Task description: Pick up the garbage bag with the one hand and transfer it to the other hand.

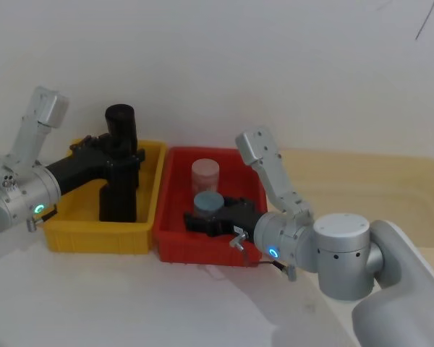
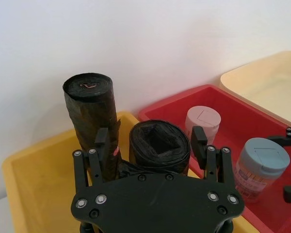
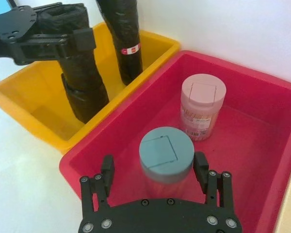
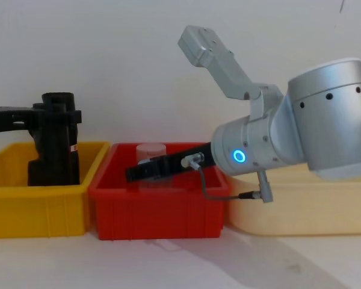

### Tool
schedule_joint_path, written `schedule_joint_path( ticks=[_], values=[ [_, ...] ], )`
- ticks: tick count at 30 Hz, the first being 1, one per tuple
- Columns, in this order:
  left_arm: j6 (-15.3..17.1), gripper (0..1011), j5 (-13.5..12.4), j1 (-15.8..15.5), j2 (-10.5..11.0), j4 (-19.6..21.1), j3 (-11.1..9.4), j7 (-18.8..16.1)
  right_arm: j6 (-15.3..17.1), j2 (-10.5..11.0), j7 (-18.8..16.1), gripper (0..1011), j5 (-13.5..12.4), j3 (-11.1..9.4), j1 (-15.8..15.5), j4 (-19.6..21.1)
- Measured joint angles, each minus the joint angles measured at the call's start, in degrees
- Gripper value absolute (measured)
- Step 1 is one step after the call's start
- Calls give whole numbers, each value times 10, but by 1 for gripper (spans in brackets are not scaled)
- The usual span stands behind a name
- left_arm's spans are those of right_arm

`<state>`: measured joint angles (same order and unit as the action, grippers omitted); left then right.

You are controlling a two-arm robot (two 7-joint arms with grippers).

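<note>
Over the yellow bin (image 1: 101, 238) I see the one hand (image 2: 150, 138) spread wide astride the garbage bag (image 1: 118, 191), which stands beside a taller roll (image 2: 89, 104); the other hand (image 3: 154, 167) gapes around a blue-lidded jar (image 3: 166, 154) in the red bin (image 3: 262, 121).

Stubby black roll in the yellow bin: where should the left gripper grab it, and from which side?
Grip the garbage bag high, just under its top, coming in level from the robot's left. It stands upright and looks wider lower down, the walls of the yellow bin cover its base, and the taller roll stands close beside it. The left gripper straddles that part, open.
</note>
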<state>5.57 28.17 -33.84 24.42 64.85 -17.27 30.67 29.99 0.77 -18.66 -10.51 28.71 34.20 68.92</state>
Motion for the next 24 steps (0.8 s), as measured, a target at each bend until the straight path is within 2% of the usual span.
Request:
schedule_joint_path(
  ticks=[21, 24],
  values=[
    [0, 1001, 0, 0, 0, 0, 0, 0, -49, -28, 32, 1001, 4, -20, 13, -59],
    [0, 1001, 0, 0, 0, 0, 0, 0, -53, -30, 34, 955, 5, -21, 14, -63]
  ],
)
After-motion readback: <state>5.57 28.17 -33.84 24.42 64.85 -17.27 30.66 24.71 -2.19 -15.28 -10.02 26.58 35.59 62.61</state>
